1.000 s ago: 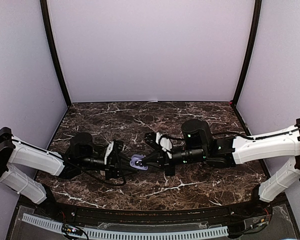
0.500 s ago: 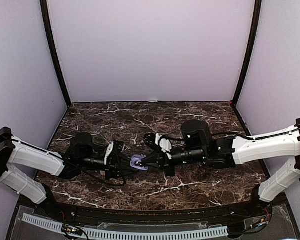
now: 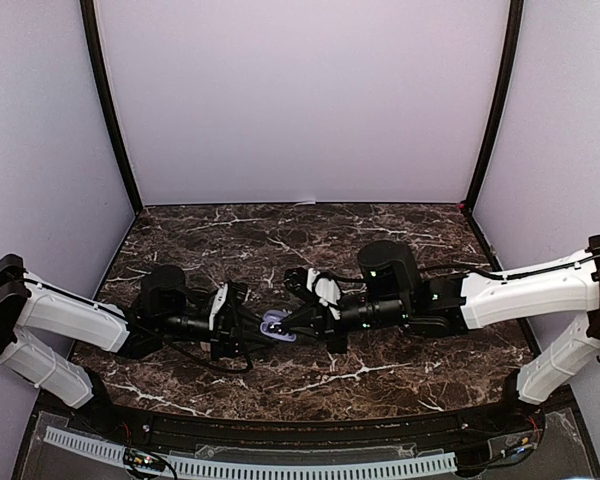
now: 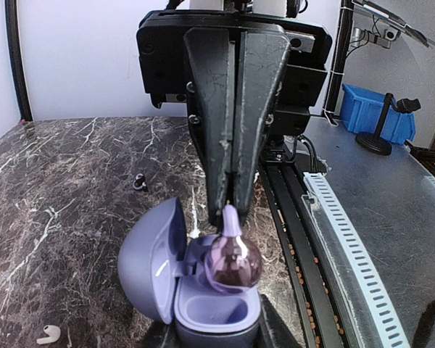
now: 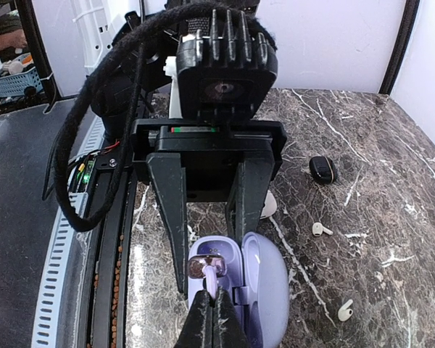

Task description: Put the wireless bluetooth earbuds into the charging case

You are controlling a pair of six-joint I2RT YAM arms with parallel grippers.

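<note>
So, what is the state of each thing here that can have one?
purple charging case: lid open, upright, one socket empty.
purple earbud: held by its stem over the case, not seated.
left end effector: shut on the purple charging case.
right end effector: shut on the purple earbud.
white earbuds: lying loose on the table.
small black object: on the table; open or closed, cannot tell.

Earbud (image 4: 233,262) glossy translucent purple plastic; charging case (image 4: 149,267) smooth lilac plastic; table (image 4: 58,188) dark veined marble-look.
</note>
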